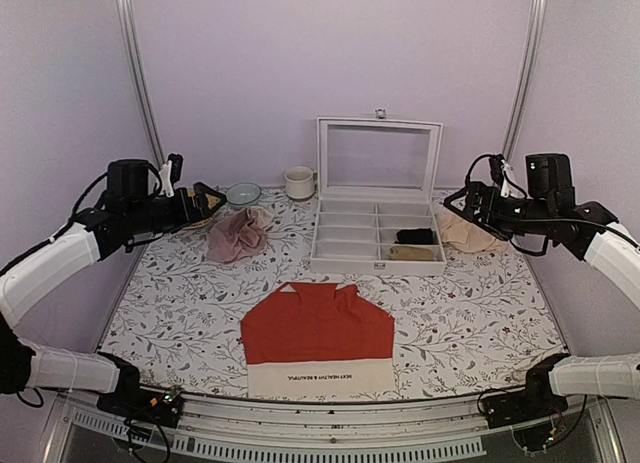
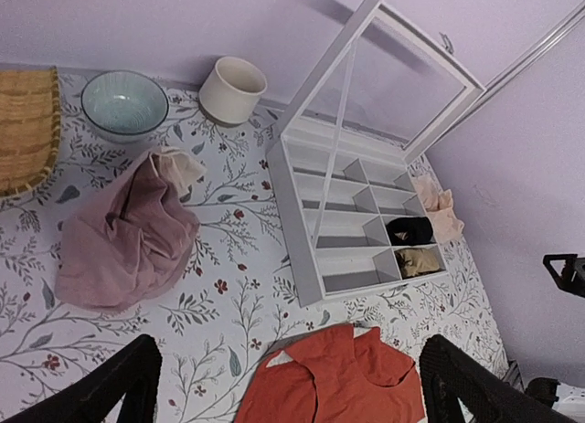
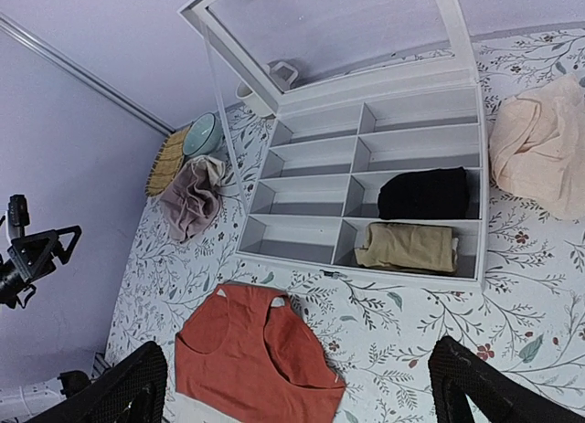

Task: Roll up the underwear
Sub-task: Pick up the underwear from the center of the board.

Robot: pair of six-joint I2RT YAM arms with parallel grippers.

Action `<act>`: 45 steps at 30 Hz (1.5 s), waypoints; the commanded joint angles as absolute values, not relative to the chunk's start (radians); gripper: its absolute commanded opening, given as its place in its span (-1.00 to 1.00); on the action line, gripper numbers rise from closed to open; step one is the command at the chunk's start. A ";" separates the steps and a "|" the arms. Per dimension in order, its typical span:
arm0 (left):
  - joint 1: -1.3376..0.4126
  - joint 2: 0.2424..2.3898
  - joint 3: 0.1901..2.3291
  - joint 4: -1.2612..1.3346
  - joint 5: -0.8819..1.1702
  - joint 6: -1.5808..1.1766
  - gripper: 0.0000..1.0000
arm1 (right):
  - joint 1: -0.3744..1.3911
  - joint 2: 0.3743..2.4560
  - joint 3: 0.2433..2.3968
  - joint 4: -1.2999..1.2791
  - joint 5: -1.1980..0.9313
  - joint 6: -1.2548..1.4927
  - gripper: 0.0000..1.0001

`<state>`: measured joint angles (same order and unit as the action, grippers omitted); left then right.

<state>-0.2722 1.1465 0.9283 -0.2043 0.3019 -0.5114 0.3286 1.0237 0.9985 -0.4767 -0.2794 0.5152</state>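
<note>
Low in the middle of the top view, close to the table's near edge, the underwear (image 1: 318,328) lies flat and spread. Its cream waistband (image 1: 320,380) is at the bottom and the red-orange body points up the frame toward the white compartment box (image 1: 378,245). The waistband runs left to right across the picture, so the garment's long axis runs the same way as both of my arms.

Both tools are well away from it. The left gripper (image 1: 205,205) hangs at the upper left, above the dusty-pink cloth (image 1: 237,235). The right gripper (image 1: 452,205) hangs at the upper right, near the pale beige cloth (image 1: 465,233). In each wrist view the dark fingers (image 2: 119,386) (image 3: 475,386) sit far apart at the bottom corners with nothing between them, so I read both as released and empty.

From either tool the underwear lies down-frame and inward, toward the centre. It sits roughly midway between them, and I would not call either arm clearly nearer. Rolling has not begun. I judge that each arm must come down and in to an outer edge of the cloth.
</note>
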 commanded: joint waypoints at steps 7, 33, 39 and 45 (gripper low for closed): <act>-0.388 1.050 0.642 -0.306 0.354 -0.785 0.86 | 0.573 1.094 0.928 -0.487 -0.286 0.499 0.94; -0.552 1.437 0.581 -0.249 0.354 -0.875 0.08 | 0.898 1.361 1.053 -0.424 -0.168 0.488 0.71; -0.551 1.498 0.577 -0.202 0.369 -0.865 -0.27 | 0.988 1.423 1.080 -0.406 -0.116 0.482 0.68; -0.547 1.510 0.571 -0.190 0.378 -0.849 -0.93 | 1.114 1.536 1.154 -0.423 -0.034 0.496 0.59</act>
<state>-0.5404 1.4975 0.5896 -0.1967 0.3737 -0.8631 1.0462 1.4475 1.0939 -0.4255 -0.1104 0.4927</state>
